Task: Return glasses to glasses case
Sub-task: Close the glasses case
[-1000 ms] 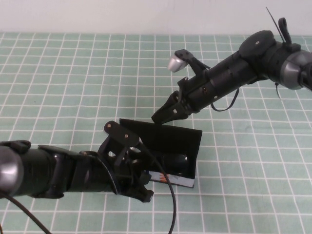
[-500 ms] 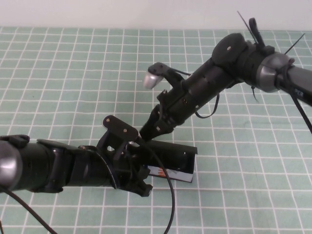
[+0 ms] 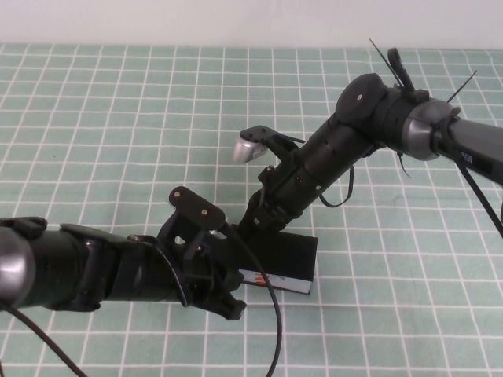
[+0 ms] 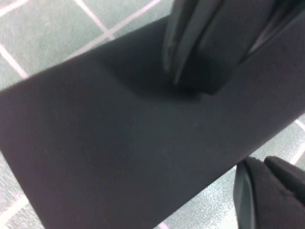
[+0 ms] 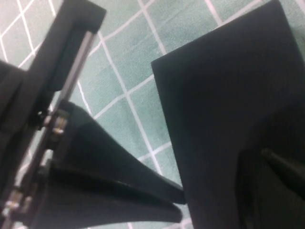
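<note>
I am pressing my right gripper (image 3: 253, 226) down on the black flap lid of the glasses case (image 3: 292, 253), which is lying near the front middle of the table.

My fingertips (image 4: 177, 57) are sitting together on the lid, closed and holding nothing. My left gripper (image 3: 228, 294) is resting against the case's long front side, just beside its white printed front edge; I cannot tell how its fingers stand, since my own arm is blocking the high view. The glasses are hidden; with the lid lying flat I cannot see them. My two black arms are covering much of the case. The table (image 3: 118, 126) is wearing a green cloth with a white grid, ending at a pale wall.
</note>
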`<state>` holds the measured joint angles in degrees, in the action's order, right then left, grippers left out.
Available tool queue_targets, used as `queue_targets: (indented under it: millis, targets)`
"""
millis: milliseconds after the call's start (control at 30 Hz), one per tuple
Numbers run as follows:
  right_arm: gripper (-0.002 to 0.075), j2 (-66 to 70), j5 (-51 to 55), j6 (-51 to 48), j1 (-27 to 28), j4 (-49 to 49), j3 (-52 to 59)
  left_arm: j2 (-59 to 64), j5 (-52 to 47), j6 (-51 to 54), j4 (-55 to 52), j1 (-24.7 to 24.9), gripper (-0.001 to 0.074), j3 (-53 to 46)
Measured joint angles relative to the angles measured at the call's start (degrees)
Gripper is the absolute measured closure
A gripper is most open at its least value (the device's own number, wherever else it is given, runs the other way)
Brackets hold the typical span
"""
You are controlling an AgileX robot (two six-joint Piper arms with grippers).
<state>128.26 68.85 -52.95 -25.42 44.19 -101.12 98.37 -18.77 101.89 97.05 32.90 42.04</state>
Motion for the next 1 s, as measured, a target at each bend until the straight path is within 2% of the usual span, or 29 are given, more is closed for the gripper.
queue_targets:
  millis: [300, 500, 800, 1000]
  targets:
    - [0.0738, 0.00, -0.22, 1.08, 0.00, -0.33, 0.00, -9.43, 0.15, -5.88, -10.26, 0.00, 0.0737, 0.00]
    - [0.0737, -2.91, -2.11, 1.08, 0.11, -3.00, 0.11, -20.46, 0.15, -17.54, -23.10, 0.00, 0.0737, 0.00]
    - [0.0737, -18.64, -4.28, 2.23, 2.47, -4.29, 0.32, -37.29, -5.69, -36.23, -39.79, 0.00, 0.0737, -0.11]
    - [0.0737, -31.68, -6.33, 8.66, 6.27, -9.84, 0.32, -49.99, -8.47, -48.27, -50.51, 0.00, 0.0737, -0.11]
